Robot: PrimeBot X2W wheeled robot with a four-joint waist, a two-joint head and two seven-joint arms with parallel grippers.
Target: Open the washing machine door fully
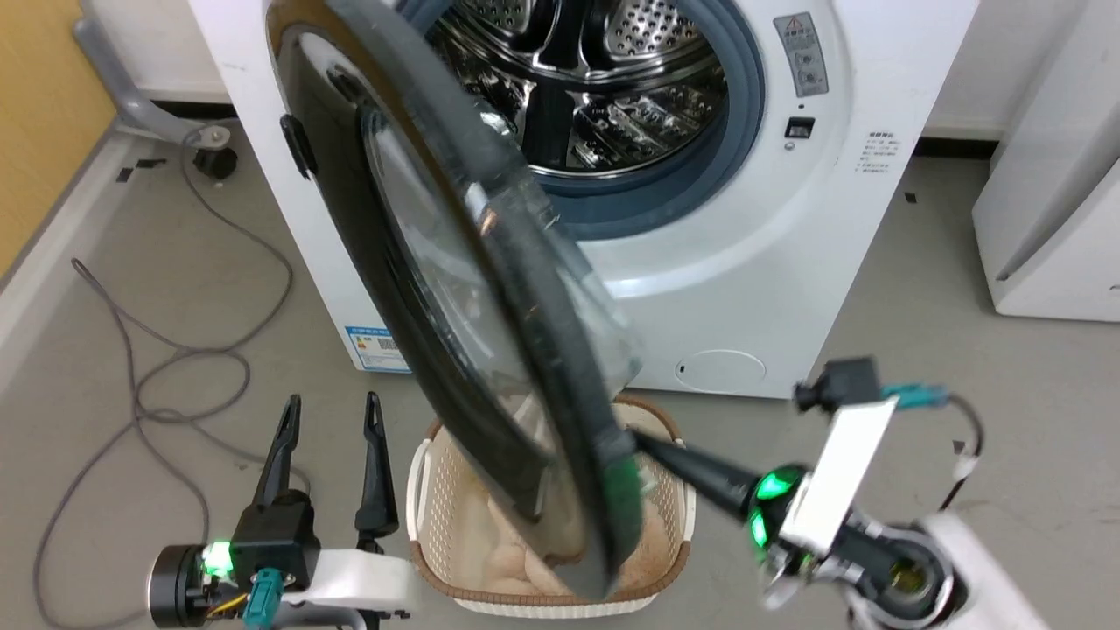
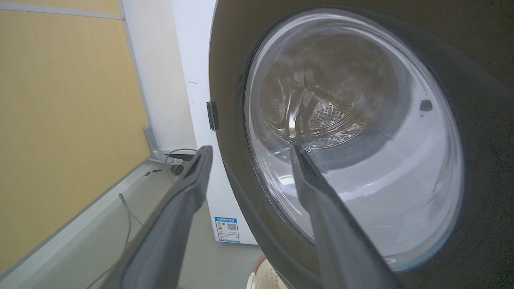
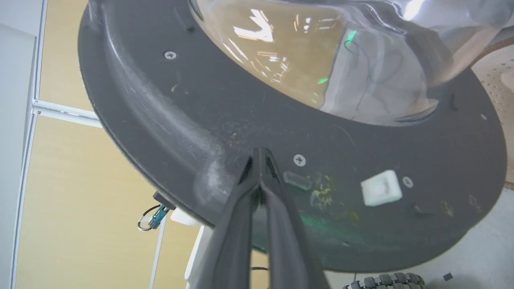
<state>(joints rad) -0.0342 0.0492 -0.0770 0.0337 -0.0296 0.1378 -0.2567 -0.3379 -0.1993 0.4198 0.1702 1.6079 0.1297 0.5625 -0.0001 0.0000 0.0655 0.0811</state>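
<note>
Grey floor [image 1: 875, 289] is seen beneath a white washing machine [image 1: 752, 262], its steel drum [image 1: 612, 87] exposed. The washing machine door [image 1: 420, 280] is swung partly open (nearly edge-on to the head camera) over a laundry basket [image 1: 422, 525]. The right pincer [image 3: 261, 154] is closed tight, tips pressed against the door's inner rim. The left pincer [image 1: 332, 402] is held wide and empty, beside the door.

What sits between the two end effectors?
In the head view, the lower edge of the washing machine door and a cream laundry basket beneath it lie between the left end effector and the right end effector.
</note>
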